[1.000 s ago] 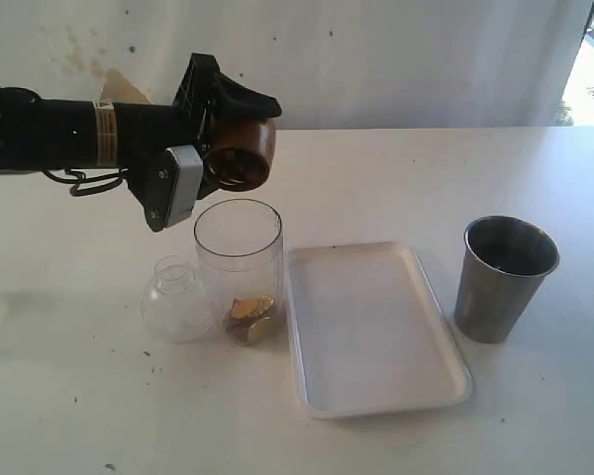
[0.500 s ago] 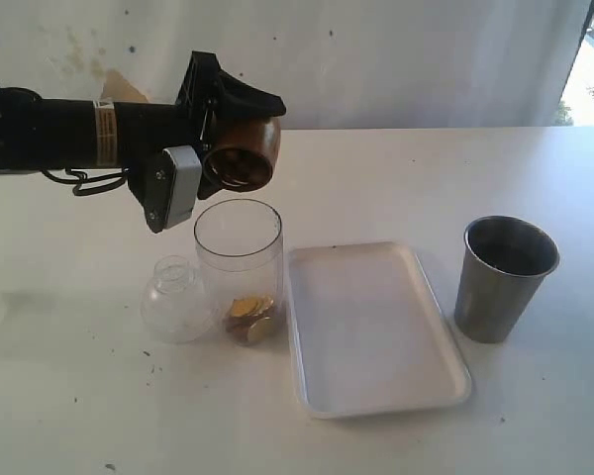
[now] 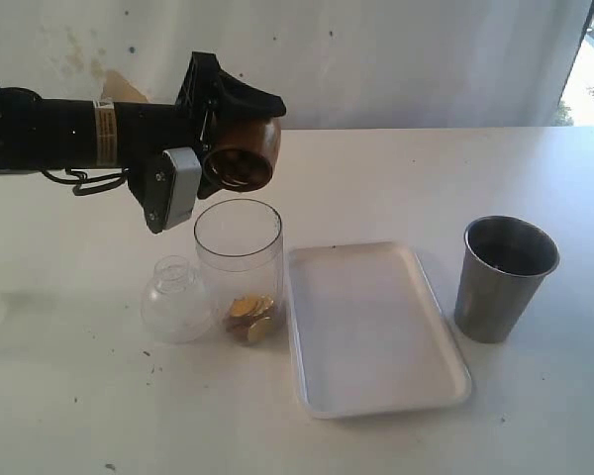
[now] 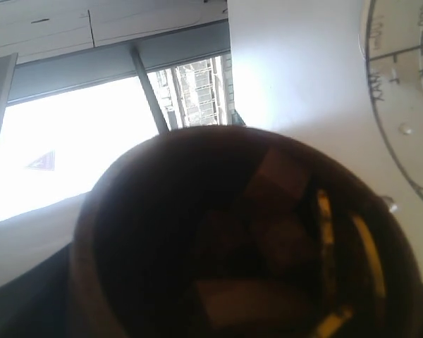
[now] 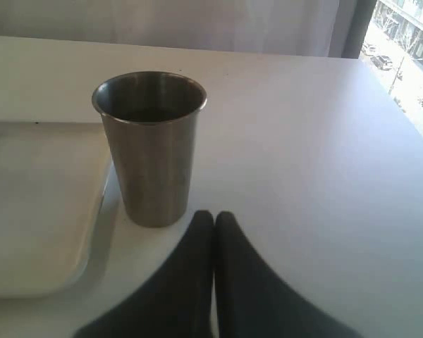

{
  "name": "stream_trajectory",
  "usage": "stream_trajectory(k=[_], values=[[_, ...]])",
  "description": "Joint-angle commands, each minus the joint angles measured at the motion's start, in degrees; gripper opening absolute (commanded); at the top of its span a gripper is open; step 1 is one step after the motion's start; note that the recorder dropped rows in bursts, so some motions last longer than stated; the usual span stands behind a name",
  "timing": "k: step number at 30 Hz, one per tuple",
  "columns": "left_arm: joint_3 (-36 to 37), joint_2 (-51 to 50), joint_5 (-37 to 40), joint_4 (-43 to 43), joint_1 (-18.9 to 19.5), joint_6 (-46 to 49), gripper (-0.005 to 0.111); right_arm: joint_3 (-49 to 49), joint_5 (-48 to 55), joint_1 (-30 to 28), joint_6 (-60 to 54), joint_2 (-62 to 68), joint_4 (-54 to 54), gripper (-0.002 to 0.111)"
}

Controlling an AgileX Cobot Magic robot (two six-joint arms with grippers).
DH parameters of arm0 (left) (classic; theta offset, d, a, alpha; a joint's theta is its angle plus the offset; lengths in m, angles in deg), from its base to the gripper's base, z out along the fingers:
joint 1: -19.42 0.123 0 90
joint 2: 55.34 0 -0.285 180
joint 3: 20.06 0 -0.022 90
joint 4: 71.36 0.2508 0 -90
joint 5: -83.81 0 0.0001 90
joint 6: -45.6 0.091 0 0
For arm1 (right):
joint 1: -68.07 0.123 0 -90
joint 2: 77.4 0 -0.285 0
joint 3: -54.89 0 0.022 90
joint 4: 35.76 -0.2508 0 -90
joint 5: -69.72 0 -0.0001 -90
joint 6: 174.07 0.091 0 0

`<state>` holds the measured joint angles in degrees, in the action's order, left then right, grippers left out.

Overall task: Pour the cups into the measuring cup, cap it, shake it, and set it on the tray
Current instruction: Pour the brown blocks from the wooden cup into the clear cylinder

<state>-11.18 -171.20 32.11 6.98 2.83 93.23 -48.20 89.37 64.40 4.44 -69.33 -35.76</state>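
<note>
Wooden cup (image 3: 242, 154) tipped over measuring cup (image 3: 239, 259), gripped between left fingers (image 3: 174, 188); right fingers (image 5: 194, 282) closed.

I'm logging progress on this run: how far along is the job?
Done: some pieces lie in the measuring cup. In hand: the left gripper holds the wooden cup tipped above it, with more inside. The tumbler stands upright beside the tray, in front of the shut right gripper. The cap lies beside the measuring cup. Capping, shaking and setting on the tray are not yet done.
</note>
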Motion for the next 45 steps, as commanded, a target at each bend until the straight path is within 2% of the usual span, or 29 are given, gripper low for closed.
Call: stream_trajectory(k=[1, 16, 32, 37, 42, 45], values=[[-0.43, 0.70, -1.18, -1.19, -0.09, 4.26, 0.000, 0.31, -0.48, -0.33, 0.16, -0.29, 0.00, 0.000], [-0.43, 0.70, -1.18, -1.19, -0.09, 21.83, 0.000, 0.31, -0.48, -0.33, 0.16, -0.29, 0.00, 0.000], [-0.43, 0.70, -1.18, -1.19, -0.09, 21.21, 0.000, 0.31, -0.48, -0.33, 0.16, -0.29, 0.00, 0.000], [-0.43, 0.70, -1.18, -1.19, -0.09, 15.72, 0.000, 0.31, -0.48, -0.33, 0.16, -0.29, 0.00, 0.000], [-0.43, 0.70, -1.18, -1.19, -0.09, 5.51, 0.000, 0.31, -0.48, -0.33, 0.16, -0.29, 0.00, 0.000], [-0.43, 0.70, -1.18, -1.19, -0.09, 4.47, 0.000, 0.31, -0.48, -0.33, 0.16, -0.29, 0.00, 0.000]])
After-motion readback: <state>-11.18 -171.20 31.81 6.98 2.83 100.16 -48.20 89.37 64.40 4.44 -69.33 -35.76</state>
